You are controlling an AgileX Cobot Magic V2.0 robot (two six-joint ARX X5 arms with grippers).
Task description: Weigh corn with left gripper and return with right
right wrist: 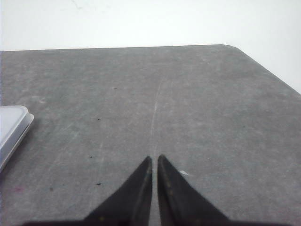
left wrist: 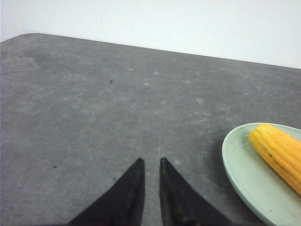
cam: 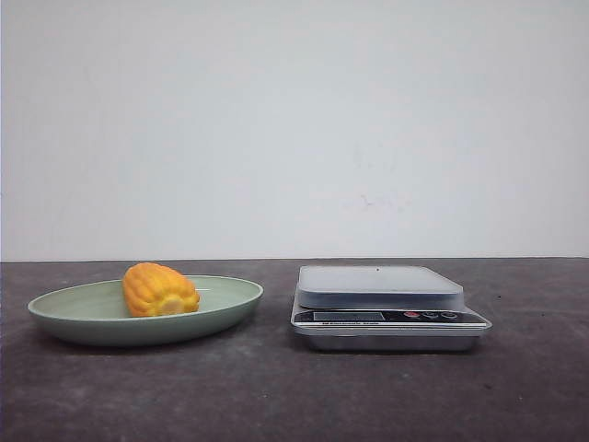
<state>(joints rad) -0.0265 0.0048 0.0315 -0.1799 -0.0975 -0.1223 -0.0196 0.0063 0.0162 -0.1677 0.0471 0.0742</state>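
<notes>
Black fingers [left wrist: 134, 188] of the left gripper [left wrist: 150, 162] stand a narrow slit apart over bare grey worktop [cam: 276, 396], holding nothing. Beside them, towards the worktop's left side, a pale green oval plate [cam: 55, 318] carries the corn [cam: 159, 289], which lies on its side in the dish with a pale cut end facing forward. Just right of the plate, apart from it and near the middle of the worktop, a silver digital scale [cam: 386, 313] sits with its platform bare. Beyond the scale, on the worktop's right side, the right gripper [right wrist: 154, 157] hangs over grey surface, its fingers [right wrist: 176, 197] drawn almost together, tips nearly touching, gripping nothing. Neither gripper shows in the front view.
</notes>
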